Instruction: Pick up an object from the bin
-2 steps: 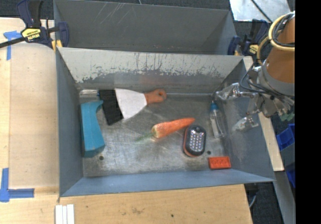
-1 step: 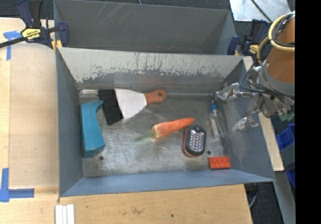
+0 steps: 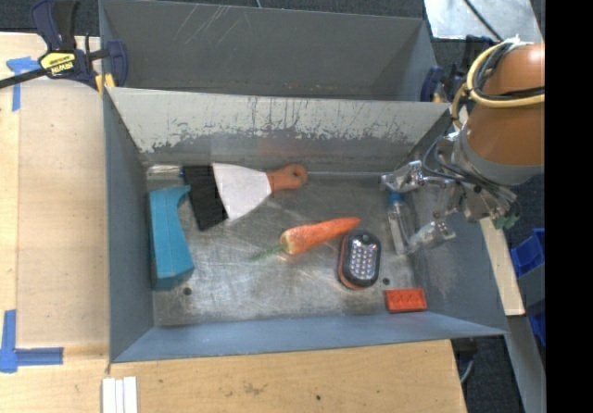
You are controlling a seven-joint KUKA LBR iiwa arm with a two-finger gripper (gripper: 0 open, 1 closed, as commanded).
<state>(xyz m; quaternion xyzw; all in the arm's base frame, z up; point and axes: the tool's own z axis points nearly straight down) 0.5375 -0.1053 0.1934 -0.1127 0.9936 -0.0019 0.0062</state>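
My gripper (image 3: 400,228) hangs at the right side of the bin, its thin fingers pointing down and spread apart with a clear, blue-capped bottle between them. Just left of and below the fingers lies a black oval remote (image 3: 359,260) with grey buttons and a red rim. An orange carrot (image 3: 318,233) lies left of it, near the bin's middle. A small red block (image 3: 405,299) rests at the front right, below the gripper.
A brush (image 3: 243,189) with a white blade, black bristles and a brown handle lies at the back left. A blue handled tool (image 3: 169,235) lies along the left wall. The bin's walls slope steeply inward around the floor.
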